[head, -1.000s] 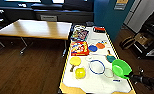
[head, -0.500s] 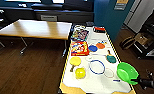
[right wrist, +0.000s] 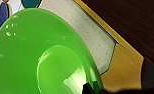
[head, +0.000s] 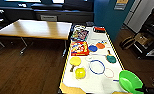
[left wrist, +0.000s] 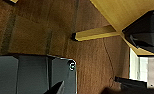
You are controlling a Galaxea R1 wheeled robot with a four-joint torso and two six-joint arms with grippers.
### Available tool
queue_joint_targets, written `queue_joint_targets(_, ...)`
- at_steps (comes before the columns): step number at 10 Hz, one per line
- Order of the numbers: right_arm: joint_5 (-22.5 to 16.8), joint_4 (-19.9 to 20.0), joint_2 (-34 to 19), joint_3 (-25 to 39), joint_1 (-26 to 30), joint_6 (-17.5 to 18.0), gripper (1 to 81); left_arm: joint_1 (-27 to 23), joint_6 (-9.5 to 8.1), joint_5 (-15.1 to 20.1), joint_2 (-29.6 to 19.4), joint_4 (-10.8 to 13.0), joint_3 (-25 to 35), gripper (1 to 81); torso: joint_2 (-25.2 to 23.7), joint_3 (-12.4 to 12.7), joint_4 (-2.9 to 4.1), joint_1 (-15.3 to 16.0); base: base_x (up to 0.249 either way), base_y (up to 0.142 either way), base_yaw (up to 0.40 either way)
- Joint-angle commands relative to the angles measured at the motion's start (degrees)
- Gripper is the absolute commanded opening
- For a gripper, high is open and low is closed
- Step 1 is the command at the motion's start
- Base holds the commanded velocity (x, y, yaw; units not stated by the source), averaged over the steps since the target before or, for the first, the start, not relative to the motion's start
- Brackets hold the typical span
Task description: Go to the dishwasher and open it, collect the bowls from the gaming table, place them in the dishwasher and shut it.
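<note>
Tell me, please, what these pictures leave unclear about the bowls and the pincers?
- Right pincer, head view: cut by the frame's corner at the green bowl; fingers unreadable.
- Right wrist view: the green bowl hides the grip.
- Yellow bowl, head view: blurred, inside unclear.

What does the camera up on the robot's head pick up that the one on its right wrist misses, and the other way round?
The head view alone takes in the yellow bowl, the yellow paddle, the blue ring, the game boxes and the brown wooden table.

The right wrist view alone shows the inside of the green bowl close up, tilted, and the dark fingertips at its rim.

Both show the green bowl at the near right corner of the white-topped table, with the right gripper at its edge.
</note>
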Motion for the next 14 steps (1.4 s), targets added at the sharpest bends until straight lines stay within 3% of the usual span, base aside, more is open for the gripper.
queue_joint_targets(1,-3.4,-1.3,-5.0,1.7,2.6,-0.4,1.0,-8.1,0.22,3.8,-4.8,-0.3,6.6,81.1,0.0,0.0,0.0,0.0,0.0,0.0,0.0)
queue_joint_targets(4,-3.3,-3.1,-5.0,1.6,-1.3,-0.4,1.0,-13.1,-0.48,3.9,-8.6,-0.9,9.2,81.1,0.0,0.0,0.0,0.0,0.0,0.0,0.0)
queue_joint_targets(6,-3.3,-3.1,-4.5,1.6,-1.7,-0.3,1.0,-14.8,-0.57,6.1,-10.4,-1.5,9.9,81.1,0.0,0.0,0.0,0.0,0.0,0.0,0.0)
queue_joint_targets(11,-3.1,-3.0,-0.4,-1.0,-3.4,-0.3,1.0,-18.6,-0.66,6.3,-16.2,-2.1,13.2,81.1,0.0,0.0,0.0,0.0,0.0,0.0,0.0)
queue_joint_targets(14,-3.2,-3.1,0.3,-2.0,-3.8,-0.4,1.0,-18.3,-0.22,11.4,-18.2,-1.5,14.1,81.1,0.0,0.0,0.0,0.0,0.0,0.0,0.0)
